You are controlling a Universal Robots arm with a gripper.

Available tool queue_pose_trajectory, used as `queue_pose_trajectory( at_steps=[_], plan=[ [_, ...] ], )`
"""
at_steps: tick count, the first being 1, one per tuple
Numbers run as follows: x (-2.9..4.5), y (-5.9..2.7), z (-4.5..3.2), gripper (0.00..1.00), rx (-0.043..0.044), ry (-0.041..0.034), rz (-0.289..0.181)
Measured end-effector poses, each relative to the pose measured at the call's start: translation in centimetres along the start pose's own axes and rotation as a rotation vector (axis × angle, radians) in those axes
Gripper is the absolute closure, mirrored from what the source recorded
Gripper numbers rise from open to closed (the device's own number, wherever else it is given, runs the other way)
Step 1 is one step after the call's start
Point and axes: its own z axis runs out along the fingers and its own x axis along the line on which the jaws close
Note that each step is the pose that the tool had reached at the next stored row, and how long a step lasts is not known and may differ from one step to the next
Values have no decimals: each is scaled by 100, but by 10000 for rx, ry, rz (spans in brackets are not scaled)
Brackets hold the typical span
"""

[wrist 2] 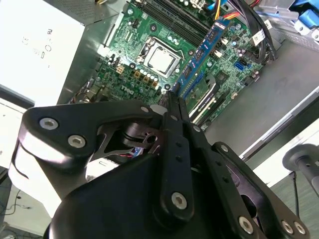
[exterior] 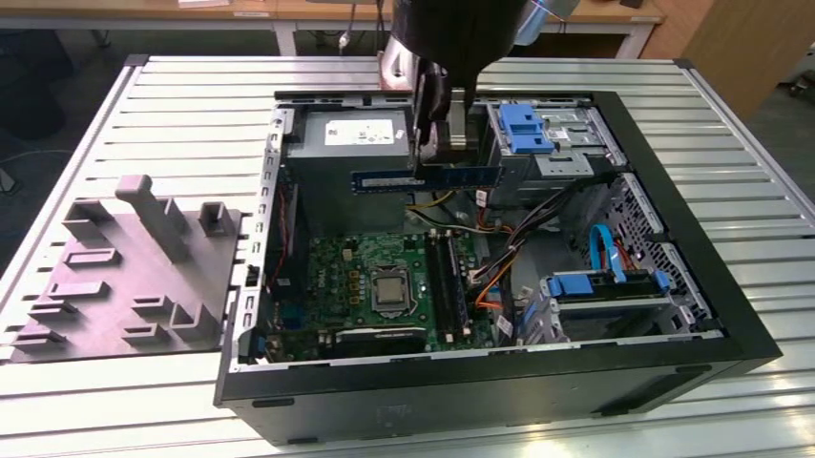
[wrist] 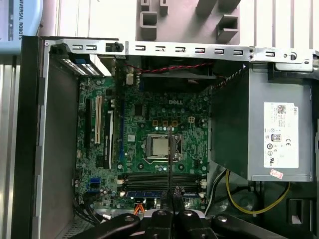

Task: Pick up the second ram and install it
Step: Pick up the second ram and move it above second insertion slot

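1. Gripper (exterior: 444, 164) reaches down over the far part of the open computer case (exterior: 713, 324); its two fingers are drawn close together, pinching the memory stick (exterior: 388, 180) near the middle of its length.
2. Held this way, the memory stick is level in the air, its long side running from the exterior view's left to its right; both ends jut out past the fingers; it touches nothing but the gripper.
3. Seen from the exterior view, it sits in front of the power supply (exterior: 346, 141) and left of the blue drive bracket (exterior: 525, 126); the motherboard (exterior: 369, 286) lies lower and nearer, well apart from it.
4. In the second wrist view the gripper (wrist 2: 172, 95) has its narrow tips pressed on the thin board of the memory stick (wrist 2: 203, 50); past it lies the motherboard (wrist 2: 129, 74) with the processor socket (wrist 2: 162, 57).
5. Long black slots (exterior: 442, 277) run near to far, just right of the processor socket (exterior: 386, 289).
6. Outside the case, at the exterior view's left, a grey tray (exterior: 128, 277) with upright posts rests on the slatted table (exterior: 178, 95), well apart from the gripper.
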Motion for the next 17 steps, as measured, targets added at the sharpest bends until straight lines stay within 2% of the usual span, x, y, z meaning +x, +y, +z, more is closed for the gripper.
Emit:
queue_pose_trajectory(
  at_steps=[5,17],
  plan=[
    [1,-2,19,89,1,-4,-1],
    [9,-12,227,89,-2,-2,-1]
  ],
)
